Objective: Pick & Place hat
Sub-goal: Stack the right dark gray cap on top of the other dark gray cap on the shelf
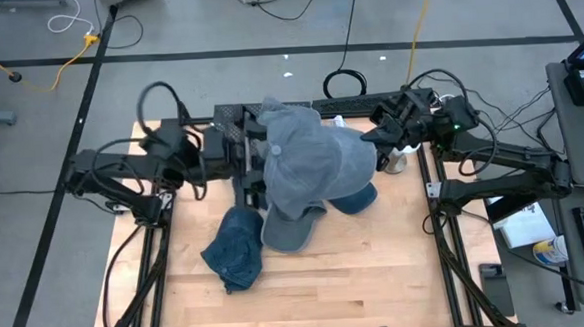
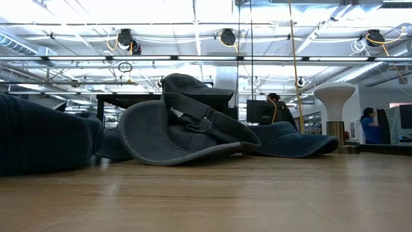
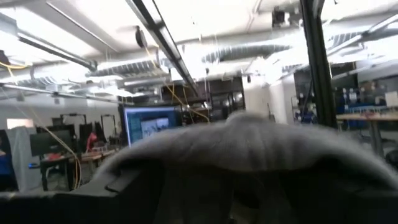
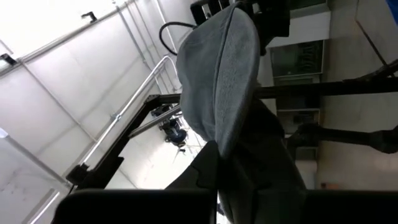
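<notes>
A light grey hat [image 1: 312, 154] is up in the air over the far middle of the table, between my two arms. My right gripper [image 1: 379, 139] reaches it from the right and is shut on it; the right wrist view shows the hat [image 4: 217, 74] rising edge-on from my gripper [image 4: 219, 163]. My left gripper [image 1: 250, 158] comes in from the left, and the hat's cloth [image 3: 249, 146] drapes over its end and hides it. Four other hats lie on the table below: three dark blue ones and a grey-blue brimmed one [image 1: 290, 226]. My right gripper pinches the grey hat's right-hand edge [image 4: 217, 146] between its two fingers, coming level from the table's right. The cloth narrows down into the gap between the fingers. The hat is lifted clear of the table and spreads away toward the left arm.
A white, mushroom-shaped stand [image 2: 335, 103] is at the table's far right, close under my right gripper [image 1: 397, 160]. The hats on the table fill its middle; bare wood [image 1: 358, 280] lies toward the near edge. Black frame rails [image 1: 440, 216] border both sides.
</notes>
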